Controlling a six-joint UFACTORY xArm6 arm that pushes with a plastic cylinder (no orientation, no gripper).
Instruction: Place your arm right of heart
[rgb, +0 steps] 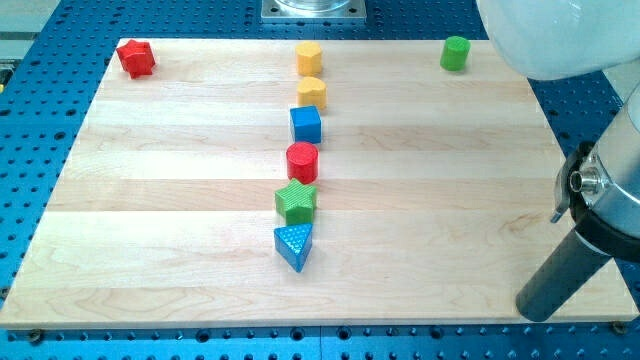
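A yellow heart block (311, 93) lies near the top middle of the wooden board (150, 200), second in a column of blocks. My tip (534, 309) rests on the board near its bottom right corner, far to the right of and well below the heart. It touches no block. The dark rod slants up to the right from the tip towards the arm.
The column from top to bottom holds a yellow hexagon-like block (309, 57), the heart, a blue cube (306, 124), a red cylinder (302, 160), a green star (296, 201) and a blue triangle (293, 245). A red star (135, 57) sits top left, a green cylinder (455, 52) top right.
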